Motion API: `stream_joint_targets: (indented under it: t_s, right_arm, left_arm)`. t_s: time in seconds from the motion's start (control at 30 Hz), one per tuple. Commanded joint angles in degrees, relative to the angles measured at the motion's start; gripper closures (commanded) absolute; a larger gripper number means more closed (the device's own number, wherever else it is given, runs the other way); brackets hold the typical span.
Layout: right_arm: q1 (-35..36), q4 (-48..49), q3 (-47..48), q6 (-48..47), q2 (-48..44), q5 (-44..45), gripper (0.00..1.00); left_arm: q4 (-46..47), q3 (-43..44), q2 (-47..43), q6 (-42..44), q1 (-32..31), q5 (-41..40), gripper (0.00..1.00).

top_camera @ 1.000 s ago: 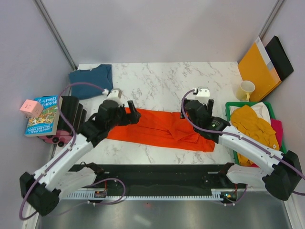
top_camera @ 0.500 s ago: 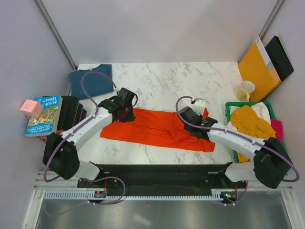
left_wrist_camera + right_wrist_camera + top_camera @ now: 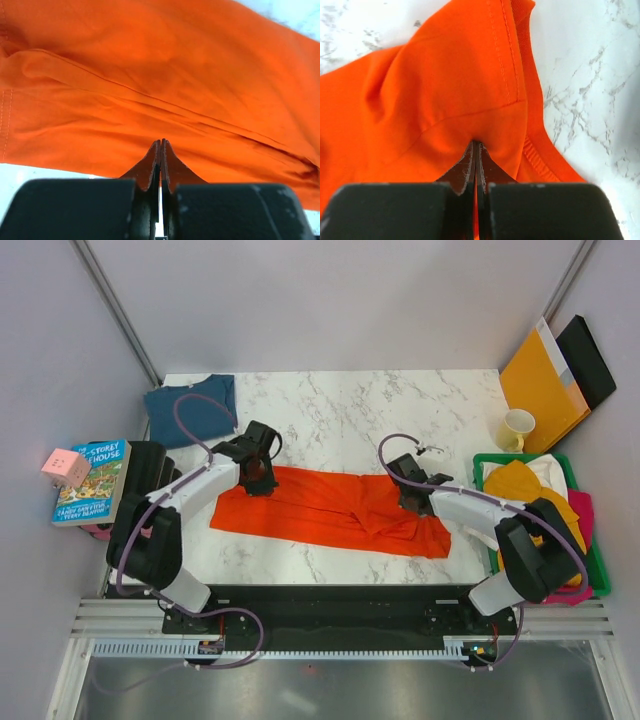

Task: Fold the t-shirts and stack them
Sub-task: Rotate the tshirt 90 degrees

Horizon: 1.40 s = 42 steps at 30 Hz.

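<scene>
An orange-red t-shirt (image 3: pixel 330 512) lies spread in a long band across the middle of the marble table (image 3: pixel 350 410). My left gripper (image 3: pixel 258 480) hovers above its left part, jaws pressed together with nothing between the tips (image 3: pixel 161 143). Near the shirt's far right end my right gripper (image 3: pixel 410 498) is shut on cloth that puckers at its tips (image 3: pixel 476 144), beside a hemmed sleeve (image 3: pixel 510 55). A folded dark teal-blue t-shirt (image 3: pixel 190 408) rests at the back left corner.
A green basket (image 3: pixel 484 462) at the right holds a mustard yellow shirt (image 3: pixel 530 502), with white and pink cloth under it. A yellow mug (image 3: pixel 517 428), an orange envelope (image 3: pixel 543 380) and a black folder (image 3: pixel 590 360) stand behind it. A book (image 3: pixel 90 480) and a pink cube (image 3: pixel 65 467) sit left.
Both arms dropped toward the orange-red shirt. Both grippers went from open to shut, the right one pinching the cloth.
</scene>
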Motion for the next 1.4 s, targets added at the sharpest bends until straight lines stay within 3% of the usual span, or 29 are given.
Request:
stream_joint_targets:
  t_s: [0.0, 0.37, 0.6, 0.87, 1.0, 1.23, 1.37]
  right_arm:
    - [-2.0, 4.5, 1.9, -2.5, 3.7, -3.5, 1.0]
    - [-5.0, 3.8, 9.0, -1.0, 15.4, -9.5, 1.0]
    - [-11.7, 2.1, 17.2, -2.2, 21.8, -10.9, 1.0]
    - [-15.0, -4.1, 41.2, -6.0, 37.8, -12.8, 1.0]
    - [-15.9, -8.4, 54.7, -6.4, 48.3, -15.3, 1.0]
    - [-17.0, -13.0, 81.1, -5.7, 62.4, -21.0, 1.0]
    - [-17.7, -12.9, 91.5, -5.2, 67.5, -24.8, 0.93]
  left_arm:
    - [1.1, 0.4, 5.2, 0.4, 0.7, 2.3, 0.98]
    - [-0.3, -2.1, 13.5, -0.9, 0.7, 7.8, 0.98]
    - [-1.4, -7.3, 10.8, -0.7, -0.2, 12.0, 0.98]
    - [-3.1, -11.7, 6.1, -0.8, -2.1, 15.8, 0.98]
    - [-4.1, -11.1, 5.2, -1.1, -6.0, 17.5, 0.98]
    - [-5.3, -6.3, 9.1, -2.9, -12.3, 20.1, 0.98]
    - [-5.2, -0.2, 14.4, -4.0, -16.2, 21.2, 0.98]
